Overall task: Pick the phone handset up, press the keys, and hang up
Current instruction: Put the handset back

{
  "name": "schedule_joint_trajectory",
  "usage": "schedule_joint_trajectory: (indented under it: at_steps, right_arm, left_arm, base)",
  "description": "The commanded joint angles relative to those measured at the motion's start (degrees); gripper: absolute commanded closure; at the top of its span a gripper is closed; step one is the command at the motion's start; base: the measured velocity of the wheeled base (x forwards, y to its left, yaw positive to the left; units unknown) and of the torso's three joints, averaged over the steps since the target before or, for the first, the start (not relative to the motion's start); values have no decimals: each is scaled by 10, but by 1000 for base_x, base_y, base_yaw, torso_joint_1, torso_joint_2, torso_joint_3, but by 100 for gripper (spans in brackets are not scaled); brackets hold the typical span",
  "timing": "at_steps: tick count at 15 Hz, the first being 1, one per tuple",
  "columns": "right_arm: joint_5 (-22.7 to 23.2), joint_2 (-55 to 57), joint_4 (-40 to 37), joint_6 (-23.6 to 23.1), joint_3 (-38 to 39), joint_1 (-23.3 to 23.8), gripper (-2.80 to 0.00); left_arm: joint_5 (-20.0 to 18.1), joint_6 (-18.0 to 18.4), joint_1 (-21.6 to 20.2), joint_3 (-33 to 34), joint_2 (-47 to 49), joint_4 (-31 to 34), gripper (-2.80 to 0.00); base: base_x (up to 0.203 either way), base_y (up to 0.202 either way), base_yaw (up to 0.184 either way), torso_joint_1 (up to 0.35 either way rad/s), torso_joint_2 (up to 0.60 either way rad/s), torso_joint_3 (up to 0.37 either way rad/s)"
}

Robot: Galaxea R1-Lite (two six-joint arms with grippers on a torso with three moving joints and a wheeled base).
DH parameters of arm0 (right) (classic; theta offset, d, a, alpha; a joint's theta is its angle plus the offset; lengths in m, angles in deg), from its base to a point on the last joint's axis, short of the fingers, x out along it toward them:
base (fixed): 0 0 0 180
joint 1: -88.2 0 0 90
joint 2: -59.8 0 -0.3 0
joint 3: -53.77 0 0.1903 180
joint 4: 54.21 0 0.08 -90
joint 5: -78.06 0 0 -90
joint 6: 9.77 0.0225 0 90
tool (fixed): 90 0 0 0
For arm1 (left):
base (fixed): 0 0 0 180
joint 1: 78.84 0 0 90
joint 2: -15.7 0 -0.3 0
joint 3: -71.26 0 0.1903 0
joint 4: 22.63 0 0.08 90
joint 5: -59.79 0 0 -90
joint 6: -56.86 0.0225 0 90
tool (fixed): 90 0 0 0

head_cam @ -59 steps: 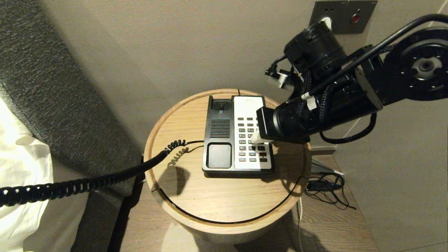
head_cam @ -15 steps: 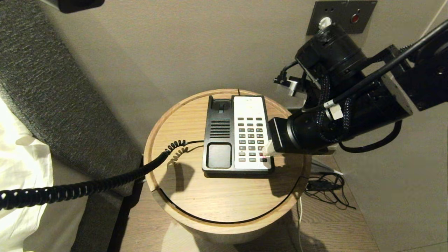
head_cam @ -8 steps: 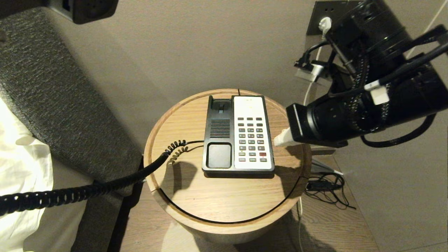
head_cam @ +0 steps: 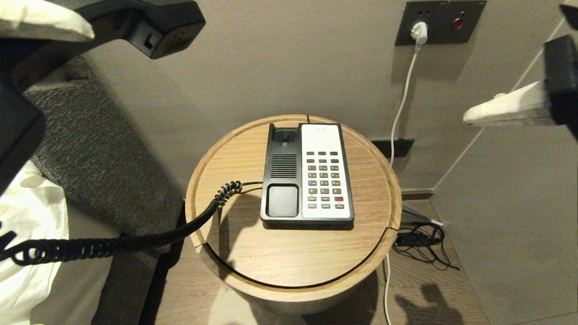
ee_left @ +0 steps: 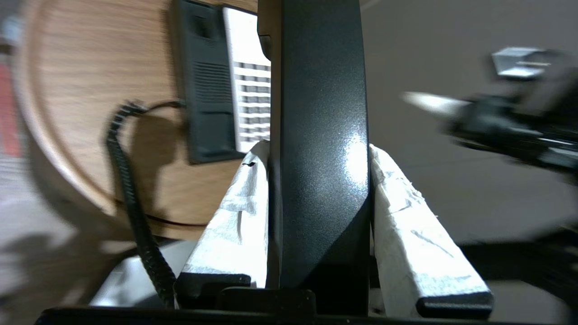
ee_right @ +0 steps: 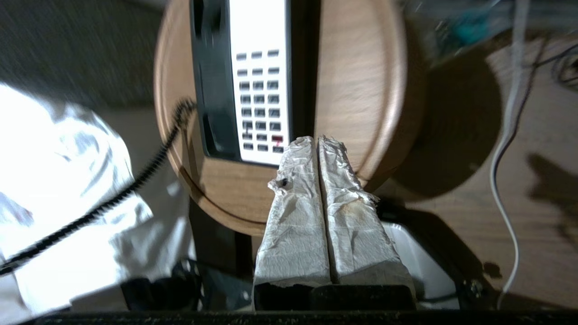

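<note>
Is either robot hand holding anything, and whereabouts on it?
The left gripper clamps the phone handset across its straight middle shaft, one padded finger on each side. The right gripper is shut and holds nothing.

My head camera looks obliquely down on the round table (head_cam: 289,253) and phone base (head_cam: 307,174) from farther back, while both my wrist cameras look along their own fingers from opposite sides, closer above the table, sharing that same table and phone base.
</note>
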Motion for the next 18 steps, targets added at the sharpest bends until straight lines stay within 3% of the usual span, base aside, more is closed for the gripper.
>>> schedule_joint_trajectory:
  at_steps: [1,4,7,12,18]
  right_arm:
    - [3,-84,-5,3,6,46,0]
    - [8,-143,-19,18,13,80,0]
    - [12,-183,-15,21,47,82,0]
    - [15,-199,-12,21,67,82,0]
    - [25,-204,-1,20,83,81,0]
  left_arm:
    - [27,23,2,9,30,3,0]
    - [80,83,3,15,66,3,0]
    - [105,111,7,9,93,2,0]
    - [149,136,29,-11,151,-15,0]
    - [237,140,56,-12,222,-33,0]
  base:
    - [0,0,0,0,0,0]
    - [0,0,0,0,0,0]
    - [0,0,0,0,0,0]
    - [0,0,0,0,0,0]
    - [0,0,0,0,0,0]
